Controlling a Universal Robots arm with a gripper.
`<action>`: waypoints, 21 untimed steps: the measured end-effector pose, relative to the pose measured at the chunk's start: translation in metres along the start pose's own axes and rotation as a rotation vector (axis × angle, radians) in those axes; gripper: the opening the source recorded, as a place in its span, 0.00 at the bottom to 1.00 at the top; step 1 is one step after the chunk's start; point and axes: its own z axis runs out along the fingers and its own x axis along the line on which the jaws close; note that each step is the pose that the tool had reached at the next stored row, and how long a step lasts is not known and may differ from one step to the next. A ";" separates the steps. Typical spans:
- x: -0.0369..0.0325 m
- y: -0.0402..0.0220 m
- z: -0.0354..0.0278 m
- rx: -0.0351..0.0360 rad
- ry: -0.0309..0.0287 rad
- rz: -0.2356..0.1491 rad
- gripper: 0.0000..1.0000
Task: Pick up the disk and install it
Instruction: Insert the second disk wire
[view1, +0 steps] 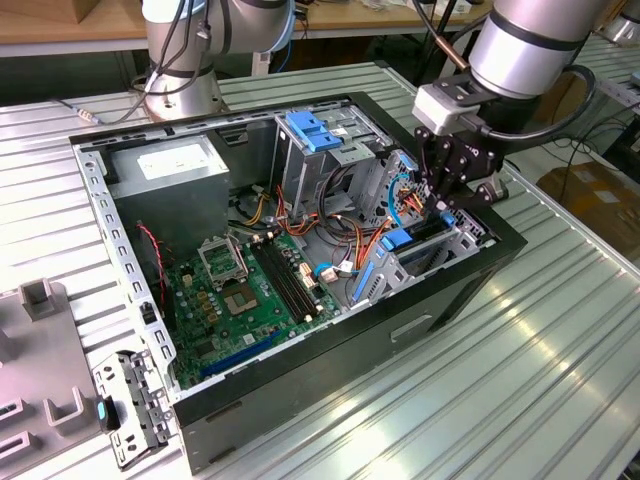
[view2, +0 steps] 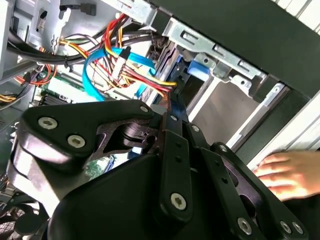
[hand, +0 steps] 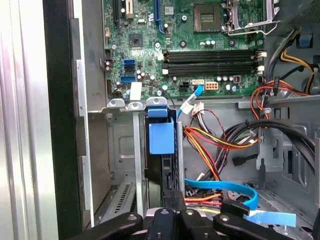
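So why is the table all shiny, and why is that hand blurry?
In the exterior view, overhead light glares off the ribbed metal table. In the second wrist view, a person's hand looks soft and overexposed beside the dark gripper; in the first wrist view, the motherboard looks sharp.

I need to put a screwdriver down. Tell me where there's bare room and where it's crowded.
The ribbed table is bare on the exterior view's right of the computer case. The grey fixtures crowd the left. Inside, cables fill the space around the gripper and the disk.
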 end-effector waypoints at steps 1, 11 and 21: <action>0.0001 0.0003 0.0000 0.0000 0.0001 0.000 0.11; 0.0000 0.0002 -0.0105 -0.0003 0.0003 0.000 0.11; -0.0002 0.0017 -0.0374 -0.0068 0.0004 0.000 0.11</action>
